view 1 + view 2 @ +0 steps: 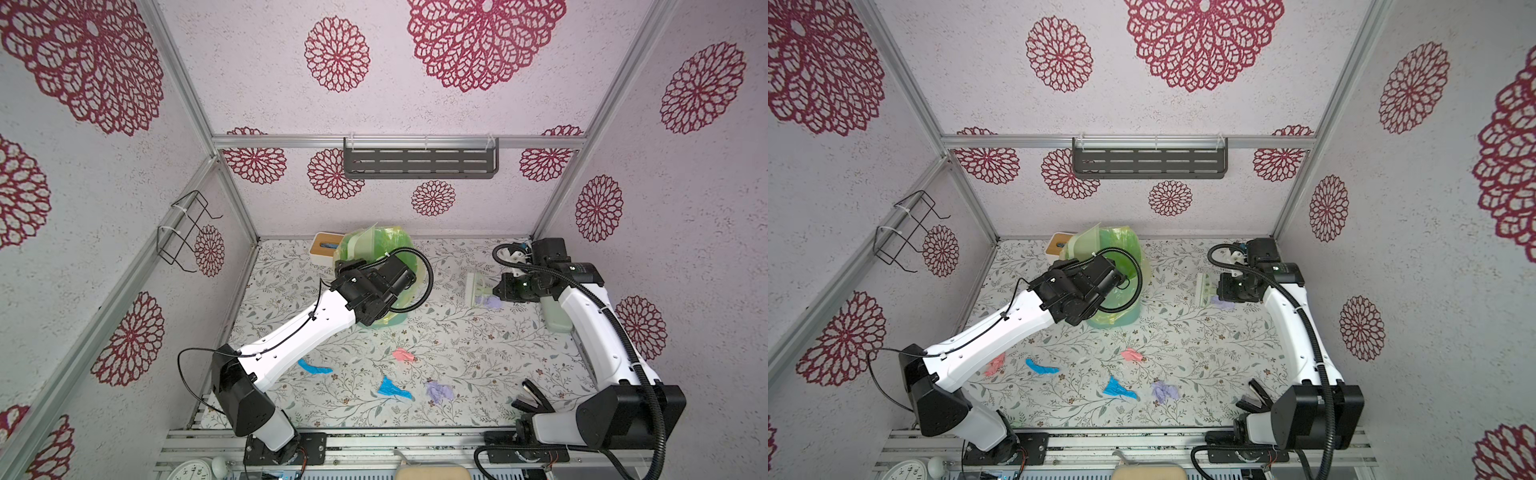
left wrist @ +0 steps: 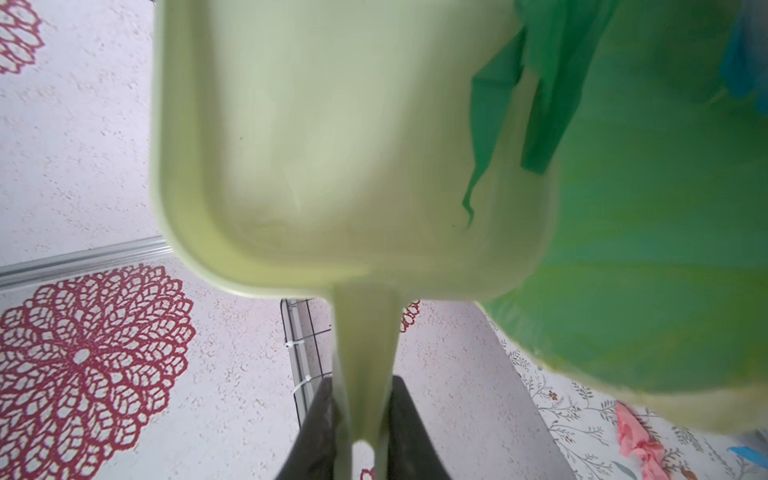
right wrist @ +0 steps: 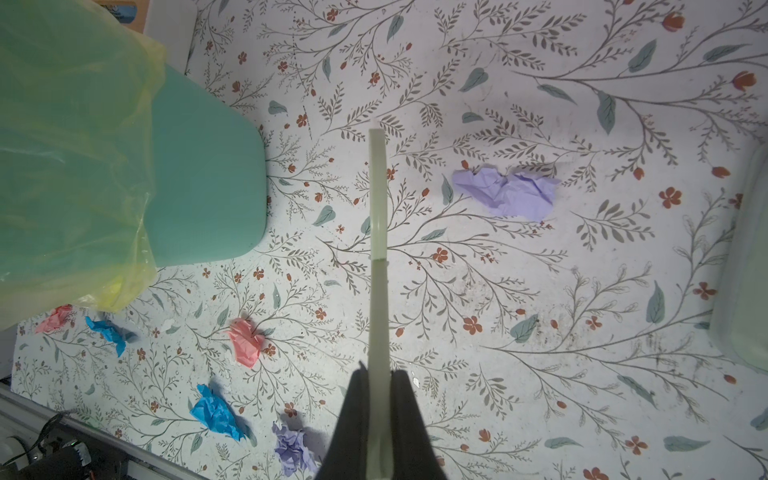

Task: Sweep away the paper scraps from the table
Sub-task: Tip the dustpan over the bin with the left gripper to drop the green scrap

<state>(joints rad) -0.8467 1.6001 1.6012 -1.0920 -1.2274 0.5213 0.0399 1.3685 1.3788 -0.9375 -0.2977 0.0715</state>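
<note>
My left gripper (image 2: 363,380) is shut on the handle of a pale green dustpan (image 2: 332,145), tipped over the lined bin (image 1: 382,320). A green paper scrap (image 2: 498,124) hangs at the pan's edge. My right gripper (image 3: 380,372) is shut on a pale green brush (image 1: 473,286), held low beside a lilac scrap (image 1: 490,301). Loose on the table (image 1: 457,340) lie a pink scrap (image 1: 403,355), two blue scraps (image 1: 313,368) (image 1: 392,388) and a lilac one (image 1: 438,390). Another pink scrap (image 1: 995,365) lies by the left arm.
A white box with a wooden top (image 1: 324,247) stands to the left of the bin. A pale green container (image 1: 557,316) lies under the right arm, and a black stapler (image 1: 532,395) sits near its base. A dark shelf (image 1: 419,162) and a wire basket (image 1: 187,232) hang on the walls.
</note>
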